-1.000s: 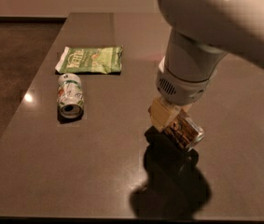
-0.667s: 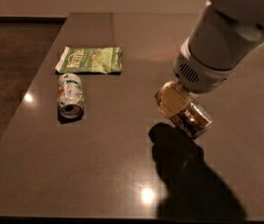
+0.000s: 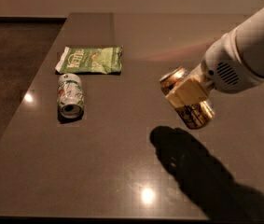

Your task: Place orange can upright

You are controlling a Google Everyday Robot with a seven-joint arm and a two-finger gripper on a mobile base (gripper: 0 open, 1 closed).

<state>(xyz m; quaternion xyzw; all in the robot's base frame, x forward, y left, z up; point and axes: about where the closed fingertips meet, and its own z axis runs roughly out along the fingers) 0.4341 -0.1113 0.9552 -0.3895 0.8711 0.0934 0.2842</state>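
Note:
The orange can [image 3: 193,110] is held in the air above the right part of the dark table [image 3: 103,162], tilted, one silver end up-left and the other down-right. My gripper [image 3: 186,93] is shut on the orange can across its middle, a tan finger pad [image 3: 187,91] showing over it. The white arm comes in from the upper right. The can's shadow [image 3: 178,143] falls on the table just below it.
A green-and-white can [image 3: 70,96] lies on its side at the table's left. A green snack bag [image 3: 90,59] lies flat just behind it. The table's left edge drops to a dark floor [image 3: 10,69].
The arm has swung up and to the right, lifting the orange can higher off the table. The green-and-white can and the bag have not moved.

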